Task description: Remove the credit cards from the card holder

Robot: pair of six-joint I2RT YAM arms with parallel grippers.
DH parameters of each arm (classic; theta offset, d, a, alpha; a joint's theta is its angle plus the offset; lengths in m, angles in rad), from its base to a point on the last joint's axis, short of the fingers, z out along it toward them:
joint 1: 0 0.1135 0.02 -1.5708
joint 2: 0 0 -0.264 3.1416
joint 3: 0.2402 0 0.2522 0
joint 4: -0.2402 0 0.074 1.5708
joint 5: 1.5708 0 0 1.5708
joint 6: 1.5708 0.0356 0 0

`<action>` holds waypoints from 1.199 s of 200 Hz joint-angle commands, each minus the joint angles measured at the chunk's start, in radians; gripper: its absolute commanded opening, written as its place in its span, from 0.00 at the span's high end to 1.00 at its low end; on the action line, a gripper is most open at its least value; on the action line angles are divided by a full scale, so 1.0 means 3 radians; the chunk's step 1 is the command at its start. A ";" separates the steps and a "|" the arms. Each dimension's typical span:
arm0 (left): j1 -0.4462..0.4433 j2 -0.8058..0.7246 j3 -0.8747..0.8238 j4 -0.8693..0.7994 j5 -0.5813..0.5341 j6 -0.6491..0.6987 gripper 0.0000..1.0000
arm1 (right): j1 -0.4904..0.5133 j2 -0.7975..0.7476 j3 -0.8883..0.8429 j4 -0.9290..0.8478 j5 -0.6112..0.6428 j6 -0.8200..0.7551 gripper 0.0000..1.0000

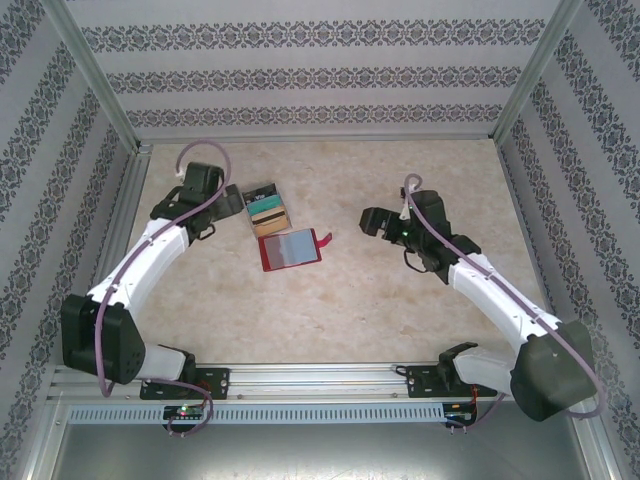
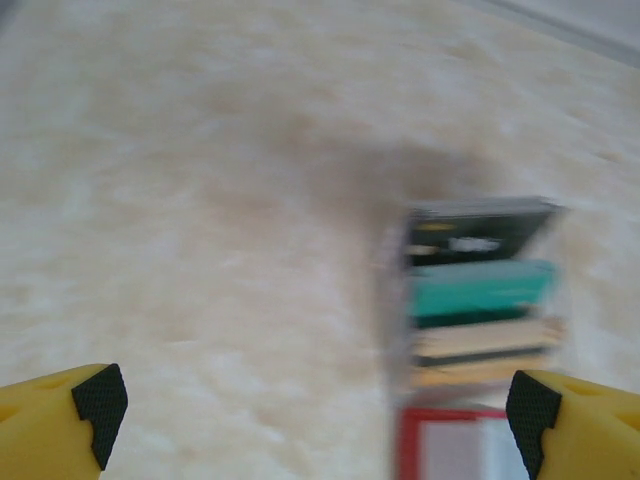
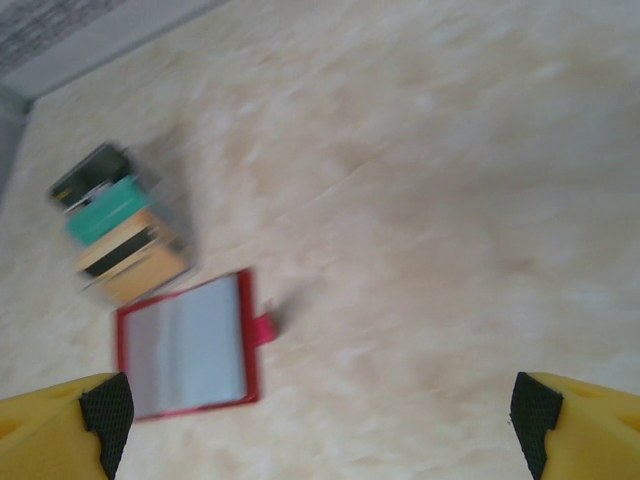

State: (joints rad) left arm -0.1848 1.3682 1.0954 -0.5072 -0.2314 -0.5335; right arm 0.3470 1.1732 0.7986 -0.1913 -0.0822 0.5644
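Right tool [image 3: 318, 420] clear of card holder [image 3: 185, 345]

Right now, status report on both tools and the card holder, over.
Left tool open, empty, near the card stand. Right tool open, empty, clear of the card holder. Card holder lies open, inner face up, beside stand. Nothing in the way.

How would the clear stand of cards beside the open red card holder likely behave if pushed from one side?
The cards sit in tiers in a clear stand, so a push would probably move it whole rather than spread them. Each card looks thin but is propped up off the smooth table, so it is likely not so hard to pinch up. Propped in the stand, they should not roll.
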 commanded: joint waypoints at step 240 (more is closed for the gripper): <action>0.0621 0.0639 -0.2280 0.4465 0.0785 0.1748 0.01 | -0.1124 0.1100 -0.1381 0.3594 0.0337 -0.1796 0.02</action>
State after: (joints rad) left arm 0.0067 1.5558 0.4118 0.7155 -0.0311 -0.0425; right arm -0.0040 1.5082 0.3748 0.8341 0.0669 0.0666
